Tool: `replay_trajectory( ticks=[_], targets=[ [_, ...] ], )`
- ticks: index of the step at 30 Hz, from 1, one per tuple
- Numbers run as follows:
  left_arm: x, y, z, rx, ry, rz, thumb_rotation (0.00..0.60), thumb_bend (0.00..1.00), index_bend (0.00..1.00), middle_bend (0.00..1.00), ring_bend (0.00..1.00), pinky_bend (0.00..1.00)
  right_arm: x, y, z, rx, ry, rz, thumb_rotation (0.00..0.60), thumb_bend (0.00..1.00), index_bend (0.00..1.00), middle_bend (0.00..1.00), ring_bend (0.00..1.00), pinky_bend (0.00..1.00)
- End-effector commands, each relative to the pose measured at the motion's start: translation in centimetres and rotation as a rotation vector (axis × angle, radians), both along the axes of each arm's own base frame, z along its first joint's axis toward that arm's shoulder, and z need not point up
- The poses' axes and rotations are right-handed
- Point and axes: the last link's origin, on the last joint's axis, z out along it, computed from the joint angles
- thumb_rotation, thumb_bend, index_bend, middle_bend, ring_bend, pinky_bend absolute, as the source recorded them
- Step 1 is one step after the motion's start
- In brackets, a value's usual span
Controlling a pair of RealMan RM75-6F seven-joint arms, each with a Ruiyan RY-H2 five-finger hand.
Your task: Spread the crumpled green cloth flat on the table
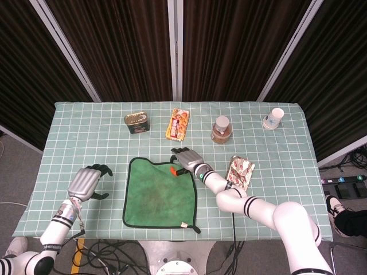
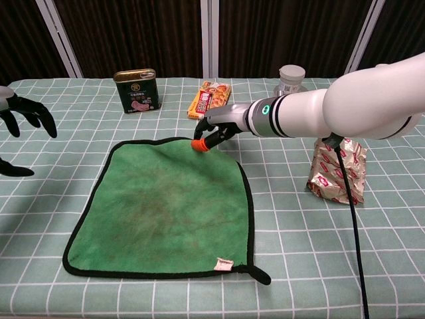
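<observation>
The green cloth [image 1: 160, 193] [image 2: 169, 206], edged in black, lies nearly flat on the checked table [image 1: 86, 137], with a small tag at its near right corner. My right hand [image 1: 186, 160] [image 2: 222, 123] reaches in from the right. Its orange-tipped fingers [image 2: 199, 145] pinch the cloth's far edge right of centre, which is slightly raised. My left hand [image 1: 87, 182] [image 2: 20, 119] hovers to the left of the cloth, a short gap from its left edge. Its fingers are spread and hold nothing.
Along the far side stand a green tin [image 1: 136, 122] [image 2: 136, 90], a flat snack packet [image 1: 178, 124], a lidded jar [image 1: 221, 129] and a paper cup [image 1: 274, 118]. A foil bag [image 1: 241, 173] [image 2: 337, 169] stands right of the cloth, under my right forearm.
</observation>
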Motion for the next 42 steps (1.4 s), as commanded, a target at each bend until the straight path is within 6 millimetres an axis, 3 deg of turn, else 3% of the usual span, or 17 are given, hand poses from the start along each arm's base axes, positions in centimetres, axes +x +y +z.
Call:
replay_trajectory(
  ticks=[1, 5, 11, 15, 21, 28, 31, 36, 40, 42],
  targets=[
    [0.0, 0.0, 0.0, 0.001, 0.000, -0.001, 0.600, 0.03, 0.35, 0.31, 0.24, 0.34, -0.6, 0.1, 0.4, 0.002, -0.006, -0.005, 0.234, 0.46, 0.37, 0.04, 0.00, 0.00],
    [0.1, 0.0, 0.0, 0.001, 0.001, -0.004, 0.600, 0.03, 0.35, 0.31, 0.24, 0.34, -1.5, 0.3, 1.0, -0.003, -0.001, 0.001, 0.236, 0.45, 0.45, 0.07, 0.00, 0.00],
    [0.4, 0.0, 0.0, 0.002, 0.001, -0.013, 0.600, 0.03, 0.35, 0.31, 0.24, 0.34, -2.3, 0.3, 1.5, -0.018, -0.003, 0.004, 0.230, 0.28, 0.47, 0.09, 0.00, 0.00],
    [0.5, 0.1, 0.1, 0.004, 0.003, -0.014, 0.600, 0.03, 0.35, 0.31, 0.24, 0.34, -2.4, -0.1, 2.1, -0.039, -0.022, -0.006, 0.230, 0.25, 0.49, 0.10, 0.00, 0.00],
    [0.6, 0.1, 0.0, 0.000, 0.003, -0.014, 0.600, 0.03, 0.35, 0.31, 0.24, 0.34, -2.6, -0.5, 2.4, -0.086, -0.004, 0.021, 0.333, 0.24, 0.54, 0.12, 0.00, 0.00],
    [0.5, -0.2, -0.1, -0.006, 0.006, -0.008, 0.600, 0.03, 0.35, 0.31, 0.24, 0.34, -3.6, -0.8, 1.7, -0.256, 0.160, 0.204, 0.375, 0.22, 0.54, 0.12, 0.00, 0.00],
    [0.5, -0.2, 0.0, -0.005, 0.003, -0.008, 0.600, 0.03, 0.35, 0.31, 0.24, 0.34, -4.1, -0.6, 1.3, -0.325, 0.237, 0.272, 0.386, 0.21, 0.48, 0.11, 0.00, 0.00],
    [0.5, -0.3, 0.1, -0.003, -0.001, -0.009, 0.600, 0.03, 0.35, 0.31, 0.24, 0.34, -4.3, -0.1, 1.0, -0.356, 0.255, 0.281, 0.379, 0.19, 0.27, 0.07, 0.00, 0.00],
    [0.5, -0.3, 0.3, 0.004, -0.006, -0.006, 0.600, 0.03, 0.35, 0.31, 0.24, 0.34, -3.8, -0.2, 2.1, -0.399, 0.196, 0.257, 0.384, 0.13, 0.09, 0.03, 0.00, 0.00],
    [0.4, -0.3, 0.5, 0.017, -0.011, -0.002, 0.600, 0.03, 0.35, 0.31, 0.24, 0.34, -3.8, -0.3, 3.3, -0.415, 0.142, 0.227, 0.384, 0.13, 0.06, 0.02, 0.00, 0.00]
  ],
)
